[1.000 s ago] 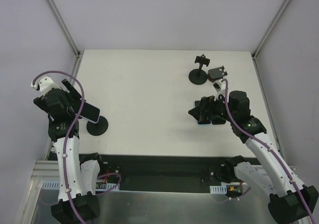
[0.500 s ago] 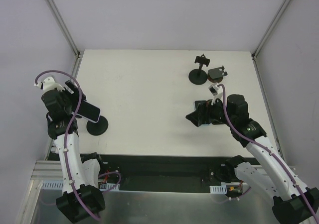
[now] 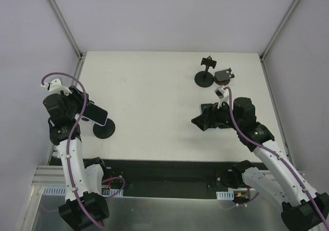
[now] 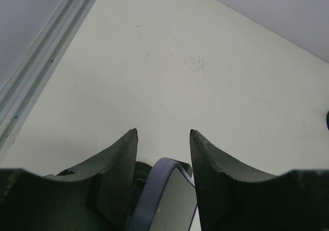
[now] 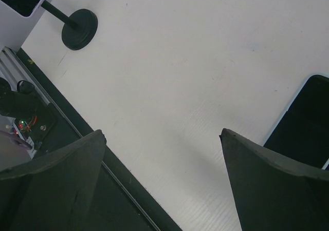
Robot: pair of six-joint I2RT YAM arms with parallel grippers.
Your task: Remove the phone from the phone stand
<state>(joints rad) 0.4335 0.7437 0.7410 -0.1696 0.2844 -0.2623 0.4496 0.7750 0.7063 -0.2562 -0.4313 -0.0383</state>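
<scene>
Left wrist view: the left gripper (image 4: 163, 131) straddles the phone (image 4: 169, 200) at bottom centre, perched on the phone stand (image 3: 103, 131) (clamped or just close, I cannot tell). The right gripper (image 5: 162, 132) gapes wide, holding nothing.

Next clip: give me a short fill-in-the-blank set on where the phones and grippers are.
1. The left gripper has its fingers on either side of a ___.
2. That phone sits on a stand whose round base is ___.
3. The right gripper has jaws standing ___.
4. A second phone lies flat on the ___.
Missing: phone; black; open; table.
</scene>
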